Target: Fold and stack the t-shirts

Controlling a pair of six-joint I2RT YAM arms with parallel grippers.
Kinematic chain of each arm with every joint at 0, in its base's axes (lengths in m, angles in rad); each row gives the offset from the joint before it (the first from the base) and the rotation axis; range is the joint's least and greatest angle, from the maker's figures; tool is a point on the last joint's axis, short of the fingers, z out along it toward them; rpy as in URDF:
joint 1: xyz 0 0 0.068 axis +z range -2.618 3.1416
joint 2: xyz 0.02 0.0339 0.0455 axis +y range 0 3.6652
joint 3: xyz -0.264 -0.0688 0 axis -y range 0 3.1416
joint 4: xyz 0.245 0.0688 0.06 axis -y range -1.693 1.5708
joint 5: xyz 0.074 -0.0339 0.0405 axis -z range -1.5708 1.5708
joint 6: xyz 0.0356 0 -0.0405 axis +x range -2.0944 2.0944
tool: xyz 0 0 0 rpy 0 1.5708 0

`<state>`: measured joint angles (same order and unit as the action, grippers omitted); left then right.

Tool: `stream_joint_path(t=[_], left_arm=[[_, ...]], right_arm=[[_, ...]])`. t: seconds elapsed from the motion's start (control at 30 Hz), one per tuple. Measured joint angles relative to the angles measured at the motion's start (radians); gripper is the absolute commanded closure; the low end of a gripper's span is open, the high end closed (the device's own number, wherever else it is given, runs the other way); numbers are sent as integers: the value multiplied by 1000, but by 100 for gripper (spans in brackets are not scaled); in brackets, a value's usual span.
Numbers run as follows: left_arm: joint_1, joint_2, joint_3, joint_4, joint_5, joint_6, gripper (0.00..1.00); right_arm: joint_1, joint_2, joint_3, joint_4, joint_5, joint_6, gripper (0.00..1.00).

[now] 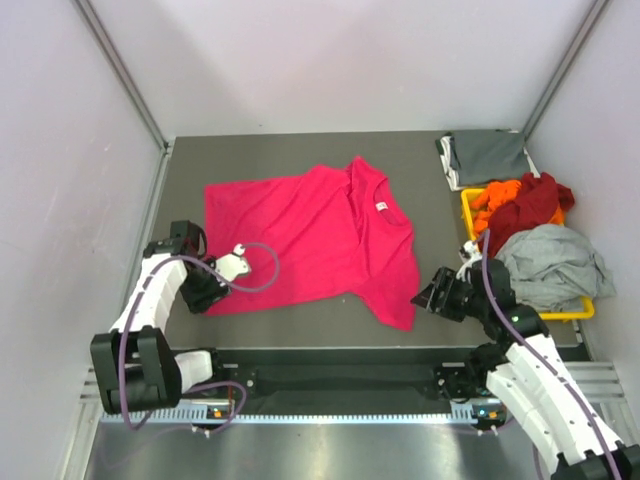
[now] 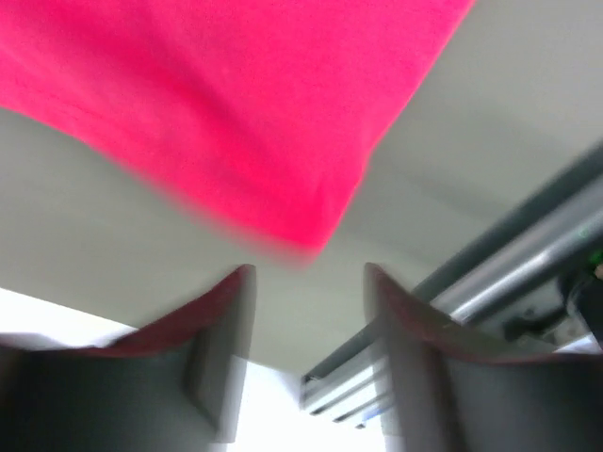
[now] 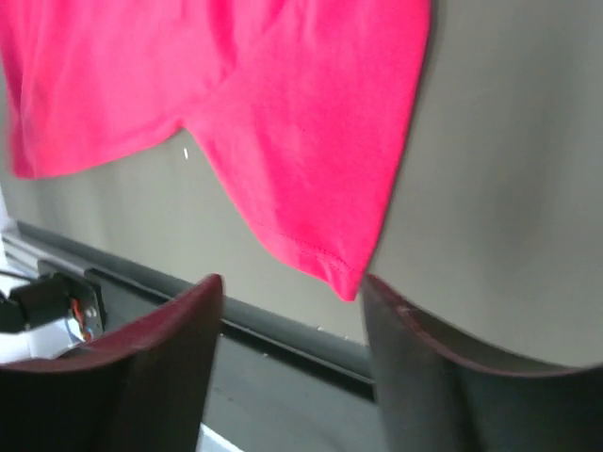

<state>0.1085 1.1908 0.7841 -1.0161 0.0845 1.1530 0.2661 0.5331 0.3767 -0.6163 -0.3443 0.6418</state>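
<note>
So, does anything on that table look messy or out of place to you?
Yes. The bright pink cotton t-shirt lies crooked on the table, one sleeve trailing toward the near edge. At the right, a crumpled light grey shirt and a dark red one spill over the rim of the yellow plastic bin.

Centre of tabletop: the spread t-shirt lies flat, neck towards the right. At the right edge stands a bin, with loose t-shirts heaped in it and over its rim. Directly behind the bin, a folded t-shirt lies on the tabletop. The left tool sits at the spread t-shirt's near-left corner, and the right tool just beside its near-right sleeve.
</note>
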Motion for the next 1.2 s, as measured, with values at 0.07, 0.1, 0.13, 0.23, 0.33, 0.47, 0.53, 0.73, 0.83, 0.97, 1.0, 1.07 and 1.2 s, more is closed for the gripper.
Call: stream_joint_path(t=[0.07, 0.1, 0.13, 0.23, 0.33, 0.47, 0.53, 0.73, 0.83, 0.97, 1.0, 1.07, 1.2], left_arm=[[1, 27, 51, -47, 9, -2, 23], [1, 46, 93, -63, 16, -7, 22], [2, 71, 150, -77, 35, -18, 18], [2, 156, 341, -37, 103, -121, 18], [2, 286, 532, 95, 138, -303, 20], [3, 525, 731, 279, 106, -532, 22], [6, 651, 803, 348, 75, -619, 22], [35, 969, 1032, 414, 22, -778, 20], [57, 1082, 1136, 428, 9, -831, 20], [87, 1165, 1202, 435, 8, -879, 20], [92, 1177, 1209, 436, 18, -893, 20], [100, 1186, 1218, 442, 27, -901, 20], [104, 1211, 1252, 447, 51, -932, 23]], right_arm=[[1, 35, 63, -30, 29, -20, 32], [1, 64, 105, -32, 46, -35, 31], [1, 103, 153, -28, 64, -56, 29], [2, 277, 334, 11, 126, -142, 29], [2, 512, 549, 84, 191, -249, 30], [-12, 883, 830, 201, 235, -388, 31], [-21, 1049, 959, 231, 241, -431, 32], [-35, 1547, 1389, 248, 220, -515, 32], [-40, 1738, 1557, 240, 202, -530, 32], [-42, 1910, 1704, 235, 153, -533, 36], [-42, 1932, 1712, 238, 140, -528, 41], [-42, 1956, 1731, 270, 111, -520, 53], [-42, 1970, 1738, 295, 63, -494, 91]])
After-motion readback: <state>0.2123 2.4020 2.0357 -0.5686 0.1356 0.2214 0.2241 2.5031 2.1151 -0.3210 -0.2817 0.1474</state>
